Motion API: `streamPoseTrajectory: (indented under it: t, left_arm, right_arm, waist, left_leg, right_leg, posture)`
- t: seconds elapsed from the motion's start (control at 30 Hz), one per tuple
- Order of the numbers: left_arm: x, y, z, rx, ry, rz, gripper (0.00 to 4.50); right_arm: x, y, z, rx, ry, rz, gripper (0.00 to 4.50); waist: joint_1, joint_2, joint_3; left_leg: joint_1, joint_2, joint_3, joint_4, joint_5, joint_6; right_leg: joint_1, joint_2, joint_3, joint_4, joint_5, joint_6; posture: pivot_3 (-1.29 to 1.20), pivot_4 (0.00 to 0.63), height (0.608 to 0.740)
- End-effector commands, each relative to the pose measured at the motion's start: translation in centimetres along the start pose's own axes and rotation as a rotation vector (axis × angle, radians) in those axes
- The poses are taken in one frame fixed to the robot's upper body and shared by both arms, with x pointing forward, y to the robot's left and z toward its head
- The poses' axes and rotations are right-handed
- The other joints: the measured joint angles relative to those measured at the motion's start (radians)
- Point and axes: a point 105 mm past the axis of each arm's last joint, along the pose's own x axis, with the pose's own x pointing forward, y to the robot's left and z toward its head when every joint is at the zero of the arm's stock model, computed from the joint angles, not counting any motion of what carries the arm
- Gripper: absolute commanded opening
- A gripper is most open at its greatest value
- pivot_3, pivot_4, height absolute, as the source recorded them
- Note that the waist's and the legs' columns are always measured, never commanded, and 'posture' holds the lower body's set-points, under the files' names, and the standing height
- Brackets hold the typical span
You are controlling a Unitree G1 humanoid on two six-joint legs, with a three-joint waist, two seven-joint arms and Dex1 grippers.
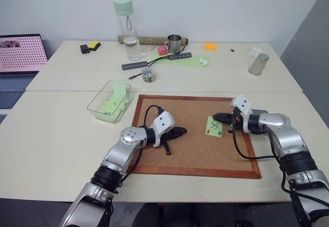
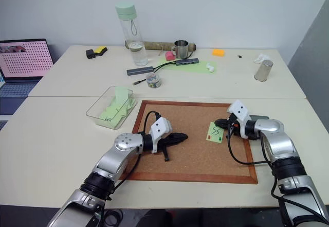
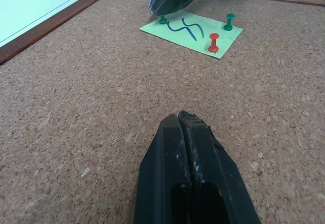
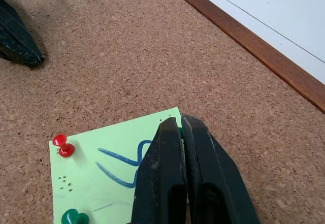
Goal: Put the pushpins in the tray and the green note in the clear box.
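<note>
You've got the small pale green paper note w/ its dark squiggle lying flat on the big wood-framed corkboard, toward the board's right side. It's pinned down: a red plastic-headed pushpin and a green one stand upright in it, and a second green pushpin sits at the corner under your right tool.

Your right tool, two black fingers, is clenched, tips pressed together right at that corner pin. In the left wrist view the tips sit on top of the pin head; looks like it's pinched, but the fingers hide the contact, so I can't tell if it's truly gripped.

Your left tool is also clenched, w/ nothing between its fingers, resting low over bare cork near the board's middle, well apart from the note and pointing toward it.

The transparent plastic rectangular box w/ rounded corners sits on the tabletop just beside the board's upper left corner; it already holds pale green paper slips.

Farther back on the tabletop: a tall clear bottle w/ a pale green cap, a metal mug, a small clear round jar and a steel cup standing upright. An open laptop stands at far left.
</note>
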Motion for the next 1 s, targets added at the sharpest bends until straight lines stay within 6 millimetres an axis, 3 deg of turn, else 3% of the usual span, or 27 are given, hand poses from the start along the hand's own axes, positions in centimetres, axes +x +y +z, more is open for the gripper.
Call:
streamPoseTrajectory:
  t: [0.03, 0.27, 0.73, 0.83, 1.0]
  left_arm:
    - [-0.5, 0.1, -1.7, -0.016, 0.061, 0.015, 0.0]
    - [-0.4, 0.2, -2.0, -0.016, 0.073, 0.026, 0.0]
    - [-0.4, -0.3, -2.6, -0.013, 0.091, 0.016, 0.0]
    - [-0.3, -0.4, -2.5, -0.012, 0.09, 0.013, 0.0]
    - [-0.3, -0.3, -2.5, -0.011, 0.085, 0.019, 0.0]
  right_arm:
    - [-0.7, 0.0, 2.5, -0.027, -0.089, 0.007, 0.06]
    - [-1.4, -0.2, 4.0, -0.024, -0.137, -0.007, 0.06]
    - [-3.0, 0.1, 5.2, -0.013, -0.164, -0.012, 0.06]
    - [-4.3, -0.7, 5.1, -0.01, -0.15, -0.053, 0.06]
    - [-8.0, -3.7, 3.4, 0.006, -0.067, -0.214, 0.06]
  waist:
    - [0.0, 0.0, 0.0]
    - [0.0, 0.0, 0.0]
    - [0.0, 0.001, -0.001]
    - [0.002, 0.001, -0.001]
    - [0.003, 0.001, -0.001]
  left_leg:
    - [0.0, 0.0, 0.0, 0.0, 0.0, 0.0]
    - [0.0, 0.0, 0.0, 0.0, 0.0, 0.0]
    - [0.001, 0.0, 0.0, 0.0, 0.0, 0.0]
    - [0.0, 0.0, 0.0, 0.0, 0.0, 0.0]
    - [0.0, 0.0, 0.0, 0.0, 0.0, 0.0]
  right_leg:
    - [0.0, 0.0, 0.0, 0.0, 0.0, 0.0]
    - [0.0, 0.0, 0.0, 0.0, 0.0, 0.0]
    - [0.0, 0.0, 0.0, 0.0, 0.0, 0.0]
    - [0.0, 0.0, 0.0, 0.0, 0.0, 0.0]
    - [0.001, 0.0, 0.0, 0.0, 0.0, 0.0]
  posture:
    - [0.0, 0.15, 0.74]
    - [0.0, 0.15, 0.74]
    - [0.0, 0.15, 0.74]
    - [0.0, 0.15, 0.74]
    - [0.0, 0.15, 0.74]
